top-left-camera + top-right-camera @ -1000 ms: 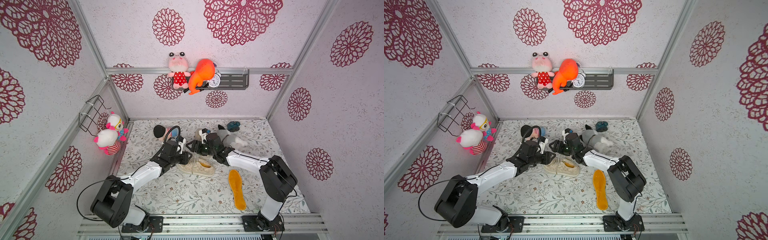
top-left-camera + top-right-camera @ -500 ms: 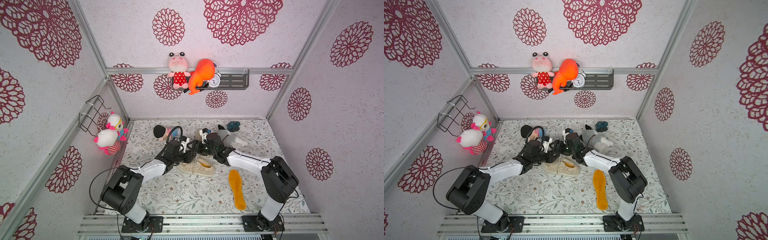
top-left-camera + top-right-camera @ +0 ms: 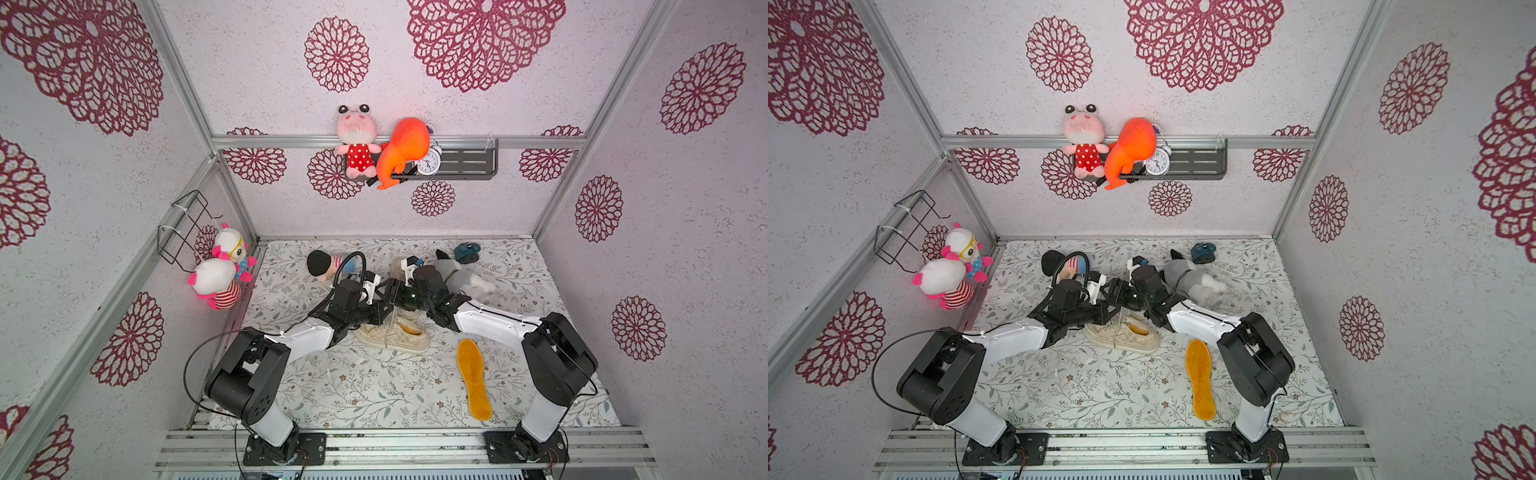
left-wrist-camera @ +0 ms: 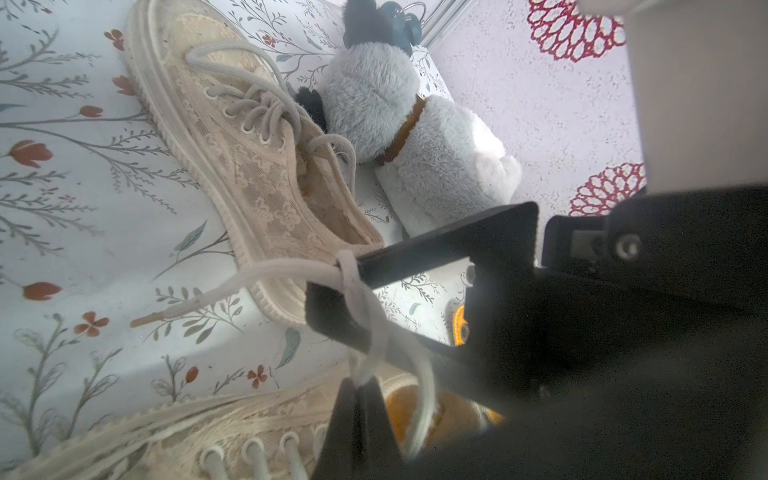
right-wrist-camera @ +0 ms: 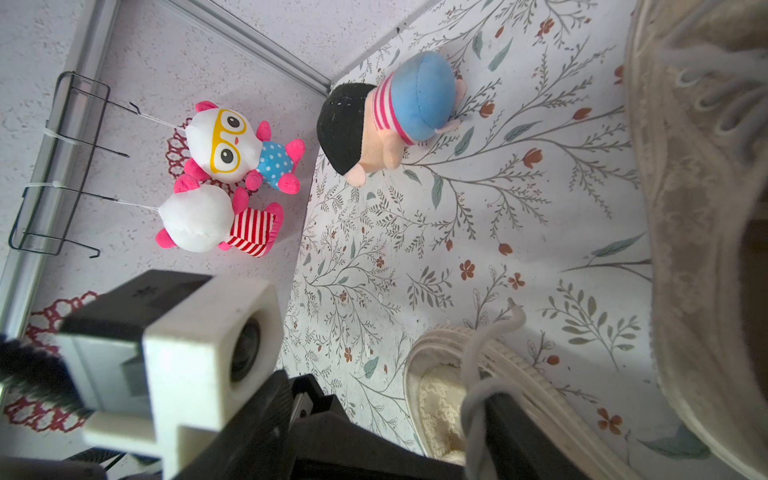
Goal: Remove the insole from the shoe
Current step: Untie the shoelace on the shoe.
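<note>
A beige lace shoe [image 3: 395, 334] [image 3: 1125, 334] lies mid-table with an orange insole [image 3: 409, 328] [image 4: 401, 415] inside it. Both grippers meet just above its far side. My left gripper [image 3: 383, 311] [image 4: 360, 384] is shut on the shoe's white lace [image 4: 270, 270], which rises from its tips. My right gripper [image 3: 388, 291] [image 5: 407, 407] stands open, and the same lace is looped round one of its fingers [image 4: 415, 257] [image 5: 519, 432].
A loose orange insole [image 3: 473, 380] [image 3: 1200, 382] lies front right. A second beige shoe [image 4: 249, 166] and a grey plush [image 3: 461, 276] sit behind the grippers. A boy plush [image 3: 324, 266] lies at the back left, a teal object [image 3: 467, 251] at the back right.
My left gripper has moved right to meet the right gripper and closed on the lace. The right arm has barely moved.
</note>
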`<act>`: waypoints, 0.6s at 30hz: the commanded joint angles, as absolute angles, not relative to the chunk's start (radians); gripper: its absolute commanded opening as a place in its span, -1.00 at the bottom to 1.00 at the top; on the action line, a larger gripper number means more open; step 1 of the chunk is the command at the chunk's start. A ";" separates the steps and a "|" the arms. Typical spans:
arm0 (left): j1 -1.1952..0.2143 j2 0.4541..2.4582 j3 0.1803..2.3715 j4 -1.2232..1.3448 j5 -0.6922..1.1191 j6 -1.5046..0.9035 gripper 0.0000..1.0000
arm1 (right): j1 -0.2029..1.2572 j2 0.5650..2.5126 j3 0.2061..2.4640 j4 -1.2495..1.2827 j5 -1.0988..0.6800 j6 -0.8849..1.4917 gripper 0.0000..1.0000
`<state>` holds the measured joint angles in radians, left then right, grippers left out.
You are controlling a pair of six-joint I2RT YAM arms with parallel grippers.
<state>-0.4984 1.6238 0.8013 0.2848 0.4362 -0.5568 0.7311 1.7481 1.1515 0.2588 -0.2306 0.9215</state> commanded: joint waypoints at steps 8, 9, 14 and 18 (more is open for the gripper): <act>-0.502 1.530 0.717 0.325 0.425 -0.559 -1.00 | 0.736 1.741 1.199 0.294 -0.099 0.959 0.47; -0.501 1.516 0.707 0.315 0.420 -0.556 -1.00 | 0.733 1.753 1.211 0.281 -0.087 0.956 0.47; -0.501 1.421 0.643 0.258 0.385 -0.542 -1.00 | 0.712 1.813 1.275 0.243 -0.056 0.944 0.50; -0.501 1.359 0.593 0.223 0.360 -0.539 -1.00 | 0.698 1.866 1.339 0.193 -0.061 0.920 0.52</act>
<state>-0.4988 1.3994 0.6167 0.2562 0.3912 -0.5510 0.7113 1.8435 1.2865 0.2192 -0.0952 0.9436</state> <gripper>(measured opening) 0.038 0.760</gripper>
